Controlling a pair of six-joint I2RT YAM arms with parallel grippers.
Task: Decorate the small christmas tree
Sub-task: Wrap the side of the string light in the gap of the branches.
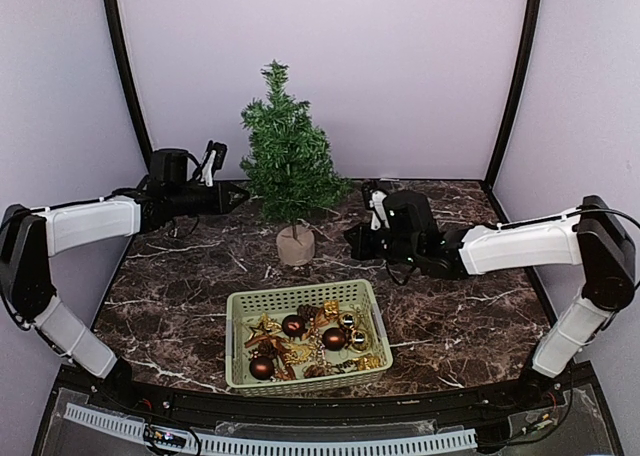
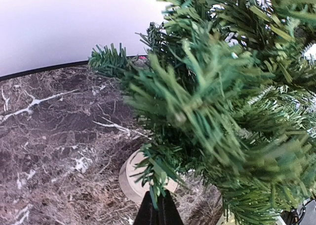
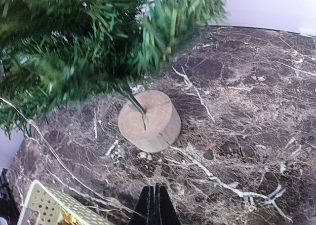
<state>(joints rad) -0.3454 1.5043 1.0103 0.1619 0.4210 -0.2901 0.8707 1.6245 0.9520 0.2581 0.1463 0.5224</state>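
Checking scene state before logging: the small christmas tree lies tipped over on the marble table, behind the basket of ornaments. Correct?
Not tipped over. In the top external view, the small christmas tree stands upright on the marble table, behind the basket of ornaments.

- The counter [image 1: 180, 296] is dark brown marble streaked with white veins, and it runs back to pale walls.
- The small christmas tree [image 1: 290, 156] stands upright on it toward the back, about midway across.
- The tree rests on its round, light wooden stump base [image 1: 295, 246], which sits flat on the stone.
- A pale green slotted basket [image 1: 300, 294] sits on the counter nearer the front edge, in front of the stump base, with a strip of bare marble between them.
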